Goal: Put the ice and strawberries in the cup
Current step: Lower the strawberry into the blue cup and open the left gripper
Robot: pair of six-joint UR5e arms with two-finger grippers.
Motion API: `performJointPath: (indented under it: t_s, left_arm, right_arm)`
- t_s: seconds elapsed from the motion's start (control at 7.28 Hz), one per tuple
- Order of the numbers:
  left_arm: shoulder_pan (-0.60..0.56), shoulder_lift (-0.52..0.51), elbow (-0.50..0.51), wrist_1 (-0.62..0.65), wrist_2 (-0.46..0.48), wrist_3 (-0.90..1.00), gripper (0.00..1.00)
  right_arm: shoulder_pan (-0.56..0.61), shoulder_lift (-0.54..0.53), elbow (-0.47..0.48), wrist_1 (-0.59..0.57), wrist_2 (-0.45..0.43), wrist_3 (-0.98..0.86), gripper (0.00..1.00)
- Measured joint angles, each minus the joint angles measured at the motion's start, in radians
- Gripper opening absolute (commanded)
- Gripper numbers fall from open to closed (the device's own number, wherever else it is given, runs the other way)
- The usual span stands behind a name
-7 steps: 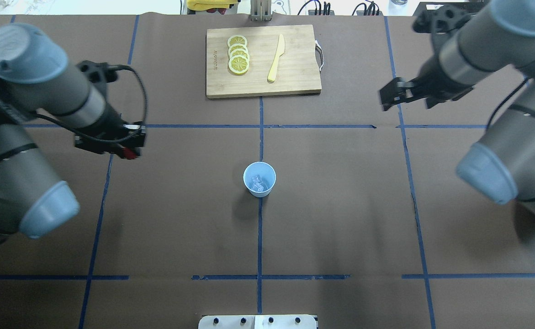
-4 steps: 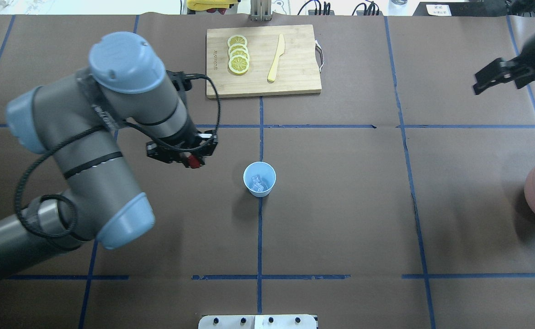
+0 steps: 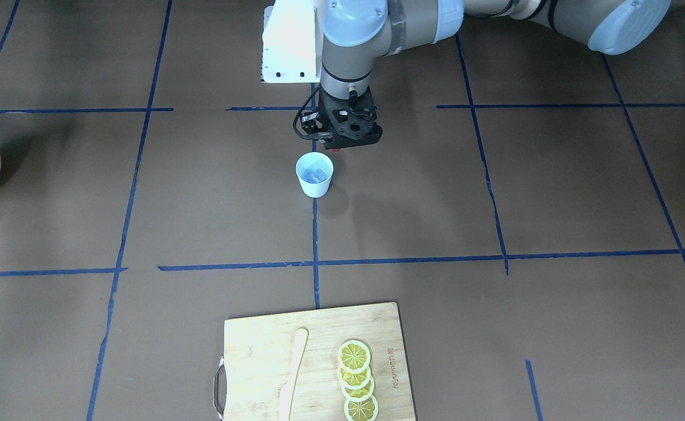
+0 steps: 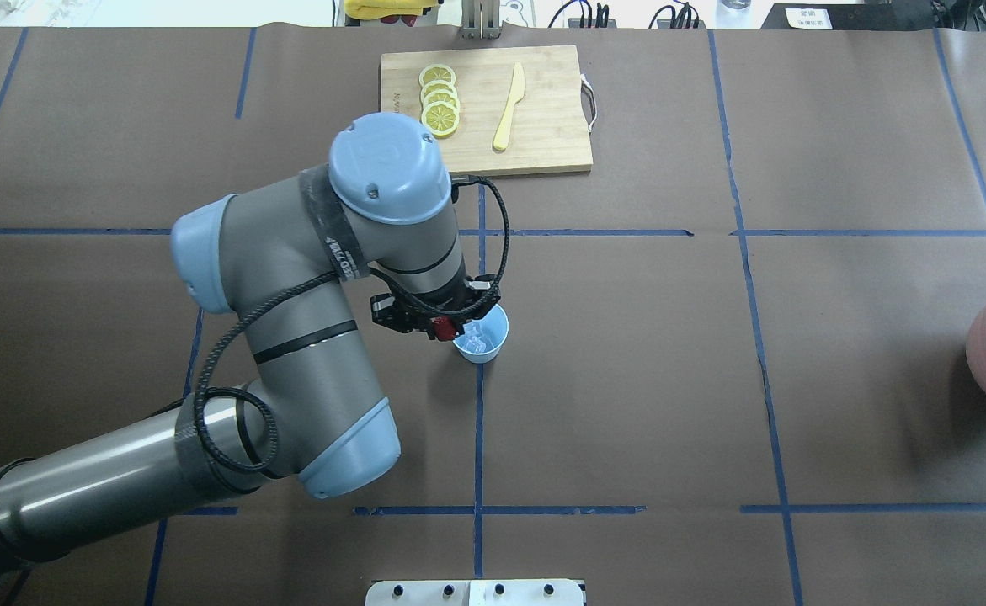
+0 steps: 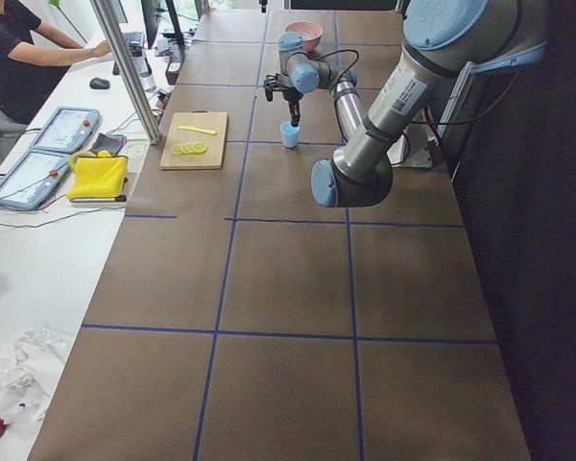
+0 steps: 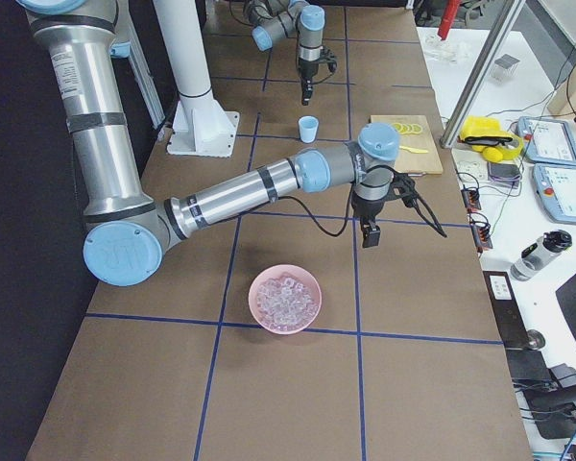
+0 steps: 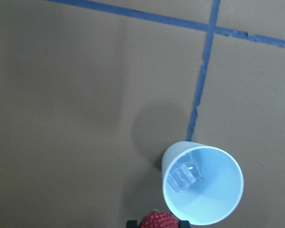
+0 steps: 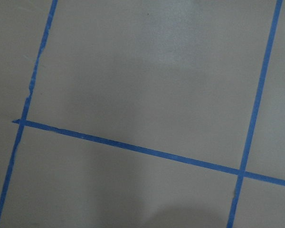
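The pale blue cup [image 4: 493,347] stands upright at the table's middle, with a clear ice [image 4: 476,341] cube inside. My left gripper [image 4: 443,327] hangs just above the cup's left rim, shut on a small red strawberry [image 4: 444,329]. In the left wrist view the strawberry [image 7: 158,221] sits at the bottom edge, beside the cup [image 7: 218,190] and its ice [image 7: 185,175]. From the front, the gripper [image 3: 338,147] is just behind the cup [image 3: 315,181]. My right gripper [image 6: 370,240] hovers over bare table at the far right; I cannot tell whether it is open or shut.
A pink bowl [image 4: 983,349] of ice cubes sits at the table's right edge. At the back, a wooden cutting board [image 4: 543,126] carries lemon slices [image 4: 439,105] and a pale knife [image 4: 509,105]. Blue tape lines cross the brown table cover.
My left arm has swung right with the strawberry, from the table's left side to the cup's rim. The right arm has drawn off to the right edge, uncovering the pink bowl.
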Motion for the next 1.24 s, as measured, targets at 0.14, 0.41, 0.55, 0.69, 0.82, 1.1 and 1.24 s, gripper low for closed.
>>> performJointPath:
  t_s: [0.14, 0.41, 0.55, 0.69, 0.82, 1.1, 1.24]
  left_arm:
    - [0.004, -0.015, 0.025, -0.007, 0.003, -0.002, 0.00]
    - [0.006, -0.035, 0.080, -0.050, 0.004, -0.001, 0.01]
    - [0.006, -0.045, 0.109, -0.077, 0.004, 0.000, 0.01]
    - [0.006, -0.051, 0.125, -0.092, 0.004, 0.000, 0.05]
    - [0.006, -0.052, 0.131, -0.098, 0.004, 0.002, 0.47]
    - [0.006, -0.051, 0.133, -0.100, 0.004, 0.005, 1.00]
    - [0.006, -0.050, 0.131, -0.100, 0.005, 0.005, 1.00]
  right_arm:
    - [0.022, -0.010, -0.014, 0.000, 0.015, -0.040, 0.99]
    - [0.040, -0.027, -0.021, 0.000, 0.035, -0.075, 0.99]
    - [0.043, -0.029, -0.022, 0.000, 0.038, -0.079, 0.99]
    - [0.044, -0.029, -0.022, 0.000, 0.039, -0.080, 0.99]
    - [0.044, -0.029, -0.022, 0.000, 0.039, -0.081, 0.99]
    - [0.046, -0.030, -0.022, 0.000, 0.039, -0.081, 0.99]
    - [0.049, -0.030, -0.022, 0.000, 0.039, -0.081, 0.99]
